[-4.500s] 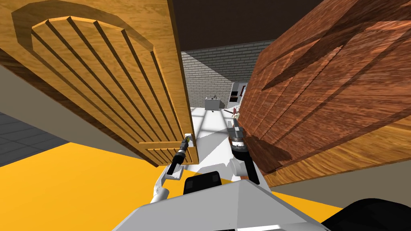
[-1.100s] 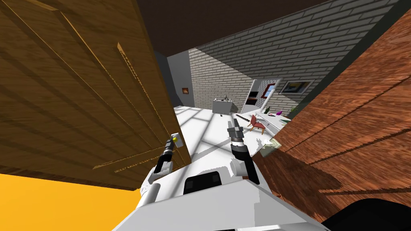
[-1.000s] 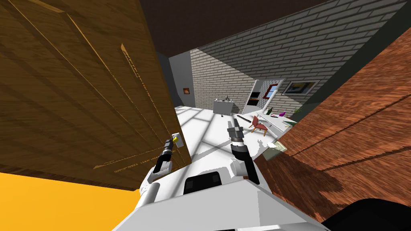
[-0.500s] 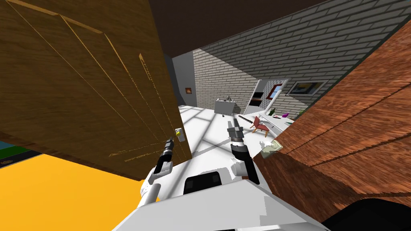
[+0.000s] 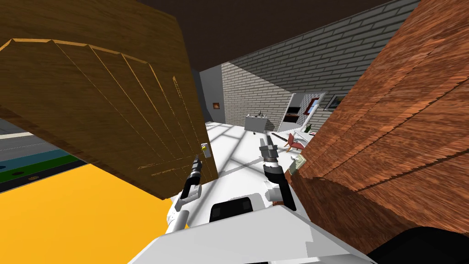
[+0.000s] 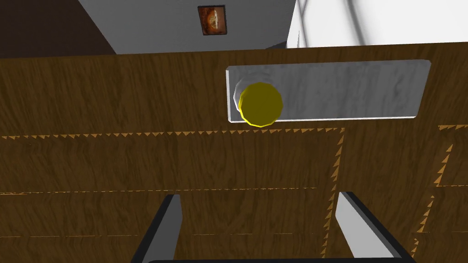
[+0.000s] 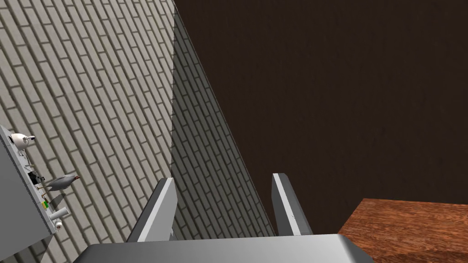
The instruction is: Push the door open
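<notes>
Showing, from left to right, the yellow floor (image 5: 68, 215), the door (image 5: 114, 105), the two grippers and a second, red-brown door (image 5: 389, 137). The door, a dark brown panelled leaf, is seen swung partly aside at the left of the opening. Its free edge lies toward the middle, where a round yellow knob (image 6: 260, 104) is set on a pale grey plate (image 6: 356, 89). The left gripper (image 6: 259, 201) is held just beside the panel, a little short of the knob, with its fingers spread and nothing between them; whether the tips touch the wood cannot be told. Through the gap a white floor (image 5: 238, 146) and a brick wall (image 5: 256, 91) are seen. The right gripper (image 5: 267, 145) is raised in the gap, apart from both doors, likewise spread and empty. The door is judged to be stiff and fairly heavy, turning only about its hinges, so that no grasp is called for. A flat push on the panel near the knob edge, far from the hinges, would be expected to give the best leverage. The knob is judged smooth and apt to slip from thin blades, and the wood face may let the tips skid if pressed at a slant.
</notes>
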Robot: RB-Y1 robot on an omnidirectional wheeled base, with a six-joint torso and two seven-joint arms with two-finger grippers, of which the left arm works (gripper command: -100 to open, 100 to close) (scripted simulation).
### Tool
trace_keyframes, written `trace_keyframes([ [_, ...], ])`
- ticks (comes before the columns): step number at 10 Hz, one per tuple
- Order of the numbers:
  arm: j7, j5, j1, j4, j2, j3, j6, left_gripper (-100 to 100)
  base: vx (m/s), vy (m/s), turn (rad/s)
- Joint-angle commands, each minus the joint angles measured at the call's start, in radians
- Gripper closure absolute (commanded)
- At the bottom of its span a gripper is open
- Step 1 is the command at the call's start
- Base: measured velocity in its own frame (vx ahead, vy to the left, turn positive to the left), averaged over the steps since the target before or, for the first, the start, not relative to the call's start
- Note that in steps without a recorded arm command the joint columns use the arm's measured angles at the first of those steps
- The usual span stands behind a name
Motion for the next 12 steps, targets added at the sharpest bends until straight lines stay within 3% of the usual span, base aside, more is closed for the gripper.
trace_keyframes([
  [1, -0.001, 0.0, -0.003, 0.005, 0.025, 0.003, -0.005, -100, 0.096, 0.021, -0.013],
  [3, -0.002, 0.001, -0.007, 0.015, 0.048, 0.008, -0.014, -100, 0.213, 0.104, -0.019],
  [4, -0.002, 0.002, -0.01, 0.02, 0.051, 0.01, -0.018, -100, 0.257, 0.046, -0.026],
  [6, -0.003, 0.002, -0.014, 0.029, 0.043, 0.015, -0.026, -100, 0.218, -0.011, -0.01],
  [8, -0.004, 0.003, -0.019, 0.039, 0.011, 0.02, -0.035, -100, 0.199, -0.025, -0.021],
  [9, -0.004, 0.003, -0.016, 0.035, 0.02, 0.018, -0.033, -100, 0.078, -0.022, 0.0],
  [10, -0.004, 0.003, -0.016, 0.035, 0.02, 0.018, -0.033, 100, -0.01, 0.001, 0.002],
  [12, -0.004, 0.003, -0.016, 0.035, 0.02, 0.018, -0.033, 100, -0.026, 0.007, -0.012],
])
